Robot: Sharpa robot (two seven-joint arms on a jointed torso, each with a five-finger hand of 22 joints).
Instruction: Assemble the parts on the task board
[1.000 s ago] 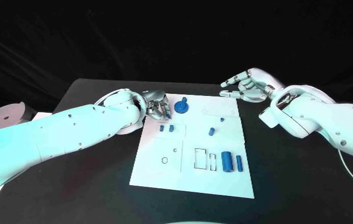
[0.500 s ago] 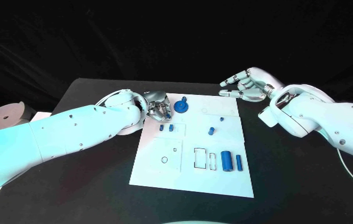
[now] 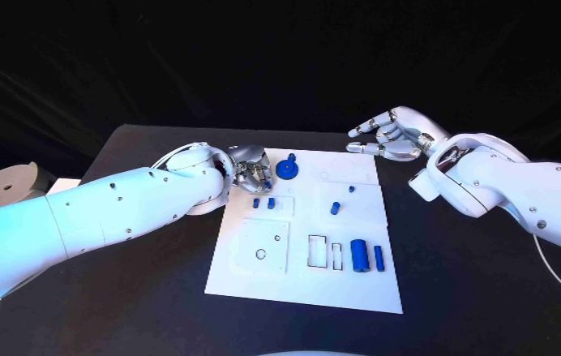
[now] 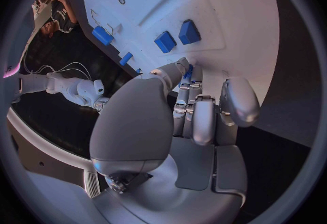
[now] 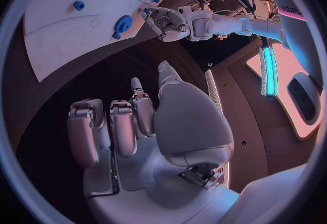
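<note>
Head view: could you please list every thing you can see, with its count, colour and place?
table: one, black, under everything.
task board: one, white, in the middle of the table.
round part: one, blue, at the board's far edge, beside the left hand.
small blocks: two, blue, side by side on the board's left half.
short peg: one, blue, near the board's centre.
tiny part: one, blue, just beyond the peg.
cylinders: two, blue, side by side near the board's right edge.
left hand: one, silver, at the board's far left corner; fingers curled, whether it holds anything cannot be told.
right hand: one, silver, off the board's far right corner, holding nothing.
</note>
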